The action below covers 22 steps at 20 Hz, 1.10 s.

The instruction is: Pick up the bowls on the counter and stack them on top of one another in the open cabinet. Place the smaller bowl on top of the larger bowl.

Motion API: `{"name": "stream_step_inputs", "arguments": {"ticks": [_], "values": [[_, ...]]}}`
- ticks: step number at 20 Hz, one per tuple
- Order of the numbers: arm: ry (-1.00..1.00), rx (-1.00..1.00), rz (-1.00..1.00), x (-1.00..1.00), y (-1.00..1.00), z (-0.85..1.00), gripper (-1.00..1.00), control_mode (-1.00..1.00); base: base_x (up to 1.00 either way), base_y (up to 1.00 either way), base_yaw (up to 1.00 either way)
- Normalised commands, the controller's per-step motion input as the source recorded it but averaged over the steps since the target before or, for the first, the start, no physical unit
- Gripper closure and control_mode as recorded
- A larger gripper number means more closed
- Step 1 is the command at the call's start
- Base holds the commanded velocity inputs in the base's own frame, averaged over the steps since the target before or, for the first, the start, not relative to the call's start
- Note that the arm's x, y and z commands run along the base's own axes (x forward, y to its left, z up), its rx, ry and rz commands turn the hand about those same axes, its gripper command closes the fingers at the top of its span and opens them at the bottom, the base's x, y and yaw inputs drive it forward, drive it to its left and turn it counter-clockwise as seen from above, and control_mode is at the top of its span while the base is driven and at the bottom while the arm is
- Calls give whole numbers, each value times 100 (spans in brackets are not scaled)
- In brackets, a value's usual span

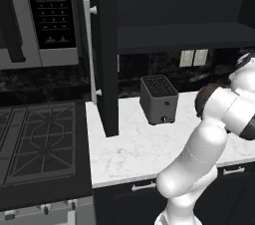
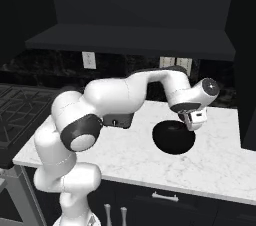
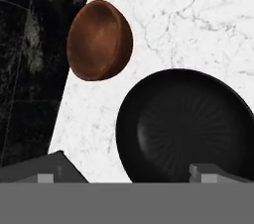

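Note:
A large black bowl (image 2: 172, 139) (image 3: 188, 126) rests on the white marble counter (image 2: 120, 155) (image 1: 134, 144). My gripper (image 2: 192, 126) (image 3: 134, 171) hangs just above its right rim, open, with nothing between the fingers. In the hand view the light grey fingertips (image 3: 54, 166) stand one on each side of the big bowl's near edge. A smaller reddish-brown bowl (image 3: 99, 39) sits beyond it on the counter, close to the dark backsplash. The black cabinet (image 1: 184, 37) (image 2: 130, 37) is open above the counter, its shelf bare, its tall door (image 1: 107, 69) swung out.
A grey slotted toaster (image 1: 159, 99) stands on the counter right of the open door. A black gas stove (image 1: 40, 139) lies left of the counter, with a microwave (image 1: 40, 15) above it. Wall outlets (image 2: 89, 60) sit on the backsplash.

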Motion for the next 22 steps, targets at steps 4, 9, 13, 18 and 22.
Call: {"name": "stream_step_inputs", "arguments": {"ticks": [4,9,13,18,22], "values": [[0,8,-5,66,-98,-49,-100,-100,0,0,0],[0,0,-5,49,-67,-69,-100,-100,0,0,0],[0,13,-1,33,-58,-7,-100,-100,0,0,0],[0,10,0,42,-6,-3,-100,-100,0,0,0],[0,0,0,48,59,-43,-100,-100,0,0,0]]}}
